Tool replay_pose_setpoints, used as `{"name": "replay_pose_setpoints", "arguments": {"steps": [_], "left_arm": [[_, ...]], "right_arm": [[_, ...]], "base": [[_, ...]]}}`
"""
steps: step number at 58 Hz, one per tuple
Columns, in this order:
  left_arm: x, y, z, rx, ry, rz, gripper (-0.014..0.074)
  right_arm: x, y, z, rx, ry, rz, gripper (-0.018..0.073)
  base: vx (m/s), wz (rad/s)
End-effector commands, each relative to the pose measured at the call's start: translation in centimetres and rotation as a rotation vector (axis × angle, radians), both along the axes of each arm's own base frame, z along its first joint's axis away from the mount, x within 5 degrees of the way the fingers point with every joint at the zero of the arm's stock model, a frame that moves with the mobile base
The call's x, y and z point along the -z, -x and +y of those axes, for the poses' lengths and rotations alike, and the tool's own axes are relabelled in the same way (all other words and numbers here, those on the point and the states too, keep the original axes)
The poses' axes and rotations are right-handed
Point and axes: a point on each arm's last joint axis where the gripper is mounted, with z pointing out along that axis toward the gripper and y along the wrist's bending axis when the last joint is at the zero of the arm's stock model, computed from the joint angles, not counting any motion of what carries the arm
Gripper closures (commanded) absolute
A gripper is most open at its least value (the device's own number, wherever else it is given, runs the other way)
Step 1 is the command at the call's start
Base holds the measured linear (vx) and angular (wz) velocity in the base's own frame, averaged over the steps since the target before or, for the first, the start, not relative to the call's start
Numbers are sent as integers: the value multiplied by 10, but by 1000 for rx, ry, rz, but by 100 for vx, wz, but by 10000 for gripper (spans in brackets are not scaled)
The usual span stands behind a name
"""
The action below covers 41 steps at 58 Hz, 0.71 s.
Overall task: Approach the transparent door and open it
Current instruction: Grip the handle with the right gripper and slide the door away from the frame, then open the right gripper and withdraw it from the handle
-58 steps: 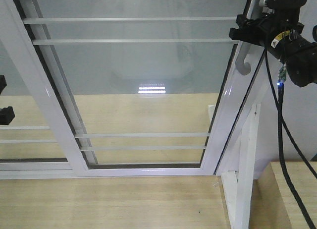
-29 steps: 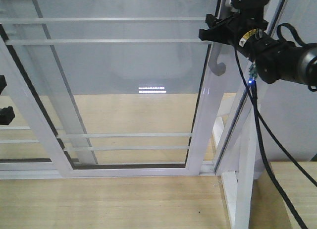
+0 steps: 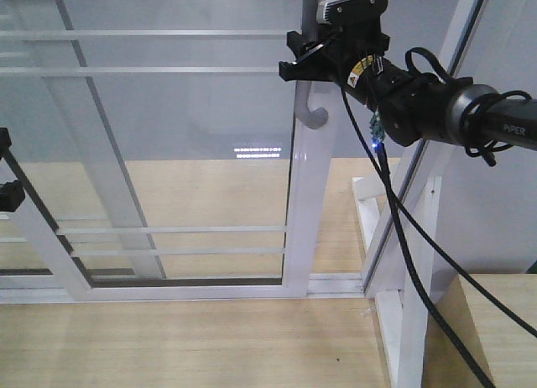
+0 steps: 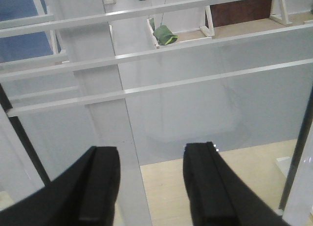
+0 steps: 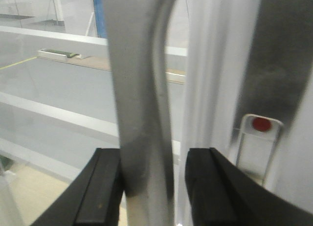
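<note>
Right gripper (image 5: 152, 187) reaching in at 12 o'clock of front view, fingers (image 5: 100, 187) standing apart, straddling curved grey handle (image 5: 142, 89); one pad touching handle, other sitting just beside it. Transparent door (image 3: 185, 153) spanning centre to 9 o'clock, handle-side stile standing upright at centre, floor (image 3: 336, 203) showing between stile and white frame post (image 3: 411, 321) toward 3 o'clock. Left gripper (image 4: 151, 187) hovering at 9 o'clock, fingers apart, gripping nothing, facing glass.
</note>
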Motion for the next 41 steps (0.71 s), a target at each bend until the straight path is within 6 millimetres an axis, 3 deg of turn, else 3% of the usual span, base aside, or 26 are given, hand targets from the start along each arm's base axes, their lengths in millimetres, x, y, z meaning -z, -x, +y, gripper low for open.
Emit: {"name": "replay_pose_setpoints", "arguments": {"steps": [1,7,19,27,36,41], "left_arm": [[-18,-3,0,-2,12,-109,155],[-18,-3,0,-2,12,-109,155],[-18,-3,0,-2,12,-109,155],[-18,-3,0,-2,12,-108,155],[-18,-3,0,-2,12,-109,155],[-18,-3,0,-2,12,-110,155]], "right_arm": [[-45,7,10,-41,-75,-160,196],[-45,12,20,-71,-60,-165,196],[-46,13,9,-15,-14,-55,196],[-67,27,-4,51,79,68,196],[-106,55,-22,118,162,148,196],[-117,72,-35,134,201,135,196]], "base": [[0,0],[0,0],[0,0],[0,0],[0,0],[0,0]]}}
